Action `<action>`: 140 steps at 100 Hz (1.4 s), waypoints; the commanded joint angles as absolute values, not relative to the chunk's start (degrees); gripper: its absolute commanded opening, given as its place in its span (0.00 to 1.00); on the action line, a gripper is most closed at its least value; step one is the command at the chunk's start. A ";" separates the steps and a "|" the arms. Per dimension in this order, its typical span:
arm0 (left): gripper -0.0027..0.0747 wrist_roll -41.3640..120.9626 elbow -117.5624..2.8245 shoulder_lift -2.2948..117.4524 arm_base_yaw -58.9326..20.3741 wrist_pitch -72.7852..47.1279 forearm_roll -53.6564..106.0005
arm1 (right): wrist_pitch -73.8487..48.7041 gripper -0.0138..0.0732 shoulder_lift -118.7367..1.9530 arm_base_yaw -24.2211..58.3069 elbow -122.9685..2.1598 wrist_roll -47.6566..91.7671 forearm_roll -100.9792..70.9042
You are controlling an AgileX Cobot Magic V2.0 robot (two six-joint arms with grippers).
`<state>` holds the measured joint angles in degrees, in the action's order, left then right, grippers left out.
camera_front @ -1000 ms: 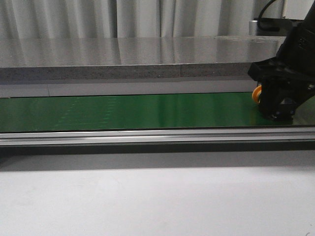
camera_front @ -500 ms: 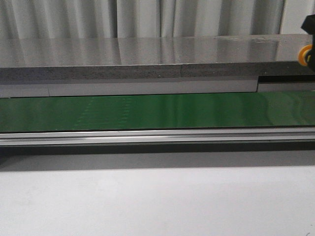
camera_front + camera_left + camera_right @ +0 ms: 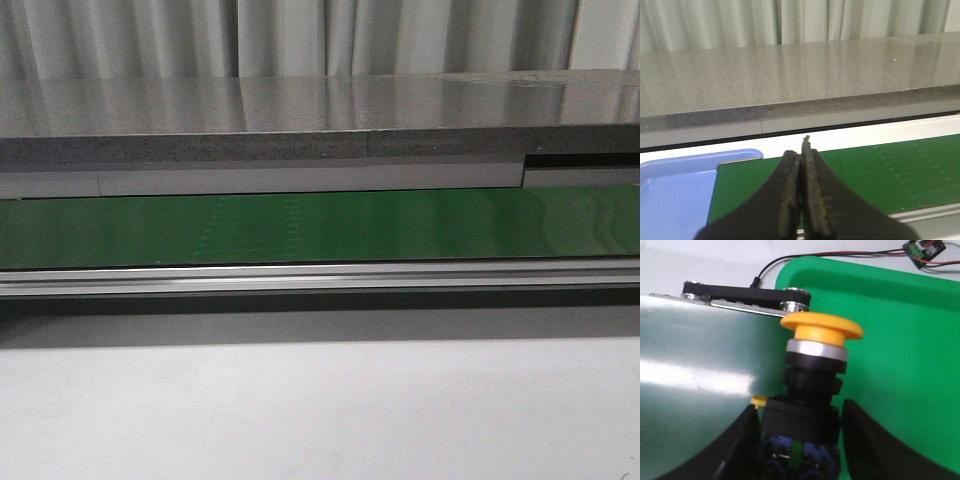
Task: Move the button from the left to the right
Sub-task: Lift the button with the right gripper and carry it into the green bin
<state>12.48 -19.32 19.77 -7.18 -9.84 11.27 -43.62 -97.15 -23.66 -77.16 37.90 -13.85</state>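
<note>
The button (image 3: 821,330) shows only in the right wrist view: a round yellow-orange cap, a silver collar and a black blocky body with a small yellow tab and a green mark. My right gripper (image 3: 800,412) is shut on that black body, one finger on each side. The button hangs over the border between the end of the conveyor belt (image 3: 700,350) and a green tray (image 3: 900,340). My left gripper (image 3: 801,150) is shut on nothing, above the green belt (image 3: 880,170). In the front view neither gripper nor the button is visible.
A blue tray (image 3: 675,190) lies at the belt's left end. A black bracket with silver bolts (image 3: 740,292) closes the belt's right end, with wires and a small circuit board (image 3: 922,249) beyond the green tray. A grey counter (image 3: 300,110) runs behind the belt (image 3: 300,228).
In the front view my right gripper, holding the button, rose from the belt's right end and went out of the frame to the right. The belt's faint marks have shifted to the right.
</note>
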 commanded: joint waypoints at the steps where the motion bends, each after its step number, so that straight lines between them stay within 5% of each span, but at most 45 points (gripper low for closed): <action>1: 0.01 12.35 -20.99 20.23 -7.62 -5.72 11.68 | -41.00 0.43 -96.59 -25.62 -78.94 41.87 -16.97; 113: 0.01 12.35 -20.99 20.23 -7.62 -5.72 11.68 | -37.60 0.44 -109.15 -29.69 -78.99 45.90 -19.70; 140: 0.01 12.35 -20.99 20.23 -7.62 -5.72 11.68 | -37.11 0.68 -109.43 -29.69 -78.99 45.90 -21.04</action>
<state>12.48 -19.32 19.77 -7.18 -9.84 11.27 -38.91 -112.20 -29.42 -77.16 45.38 -19.62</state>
